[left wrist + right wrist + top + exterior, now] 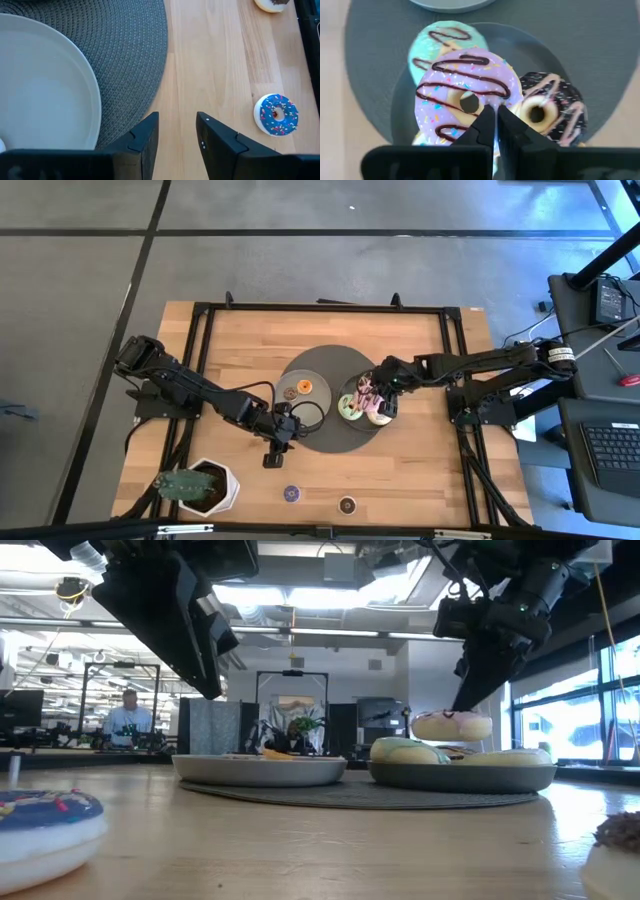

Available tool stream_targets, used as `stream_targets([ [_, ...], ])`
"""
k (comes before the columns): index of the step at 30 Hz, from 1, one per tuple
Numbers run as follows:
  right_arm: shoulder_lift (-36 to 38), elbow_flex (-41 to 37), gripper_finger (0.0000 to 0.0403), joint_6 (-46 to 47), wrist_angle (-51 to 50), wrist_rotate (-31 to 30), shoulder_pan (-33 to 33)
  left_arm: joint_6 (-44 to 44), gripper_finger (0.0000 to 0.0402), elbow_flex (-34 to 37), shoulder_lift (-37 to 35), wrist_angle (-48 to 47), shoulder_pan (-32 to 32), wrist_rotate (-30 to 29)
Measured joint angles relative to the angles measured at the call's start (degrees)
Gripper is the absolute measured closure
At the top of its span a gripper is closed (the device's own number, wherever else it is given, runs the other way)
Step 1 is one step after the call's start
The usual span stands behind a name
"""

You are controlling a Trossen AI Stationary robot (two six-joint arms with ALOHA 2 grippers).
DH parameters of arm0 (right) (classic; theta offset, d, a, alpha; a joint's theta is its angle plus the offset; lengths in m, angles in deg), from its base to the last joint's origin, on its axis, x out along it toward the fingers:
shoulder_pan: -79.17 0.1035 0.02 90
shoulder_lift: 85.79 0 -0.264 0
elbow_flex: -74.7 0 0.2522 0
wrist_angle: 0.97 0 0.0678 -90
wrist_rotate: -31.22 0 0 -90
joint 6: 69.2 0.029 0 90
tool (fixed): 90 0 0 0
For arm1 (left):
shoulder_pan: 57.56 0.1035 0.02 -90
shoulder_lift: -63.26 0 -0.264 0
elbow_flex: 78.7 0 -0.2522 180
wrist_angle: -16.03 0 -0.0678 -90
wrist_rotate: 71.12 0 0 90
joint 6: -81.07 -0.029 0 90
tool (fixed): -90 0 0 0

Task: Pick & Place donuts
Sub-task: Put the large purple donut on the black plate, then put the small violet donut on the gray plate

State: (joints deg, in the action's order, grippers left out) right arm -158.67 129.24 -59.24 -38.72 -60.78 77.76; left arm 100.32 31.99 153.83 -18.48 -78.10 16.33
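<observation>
Larger iced donuts are piled on the right grey plate (362, 423): a pink one with chocolate drizzle (465, 95) lies on top of a green one (445, 37) and a chocolate one (552, 110). My right gripper (495, 114) is shut just over the pink donut's rim, beside the chocolate one. My left gripper (177, 125) is open and empty, low over bare wood by the mat's near edge (272, 448). A purple mini donut (276, 114) and a dark mini donut (347, 504) lie flat on the table. An orange (302, 387) and a brown mini (289, 392) lie on the left plate. My right gripper comes from above, slanting down, its shut fingertips (487, 116) at the pink donut's outer rim (506, 95), next to the chocolate donut. I cannot tell whether they touch the rim. The pink donut lies flat on the pile.
Both plates stand on a round grey woven mat (335, 442). A potted plant in a white pot (200, 488) stands at the near left corner. A black frame (203, 320) runs round the table. Bare wood lies along the near edge.
</observation>
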Motion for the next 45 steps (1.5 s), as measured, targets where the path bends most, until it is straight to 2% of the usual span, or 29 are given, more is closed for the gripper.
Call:
stream_targets([
  [24, -3.6, 0.0, 0.0385, -2.8, 1.4, 0.2, 0.0, 0.1, 0.0277, 0.0, 0.0, 0.0, 0.0, 0.0],
  [37, -3.6, 2.2, 0.0274, -2.7, -1.6, -2.9, 0.0, 0.1, 0.0279, 0.0, 0.0, 0.0, 0.0, 0.0],
  [45, -0.7, 6.0, 0.025, -1.6, -4.6, -2.4, 1.0, 0.8, 0.0282, 0.0, 0.0, 0.2, -0.2, 2.0],
])
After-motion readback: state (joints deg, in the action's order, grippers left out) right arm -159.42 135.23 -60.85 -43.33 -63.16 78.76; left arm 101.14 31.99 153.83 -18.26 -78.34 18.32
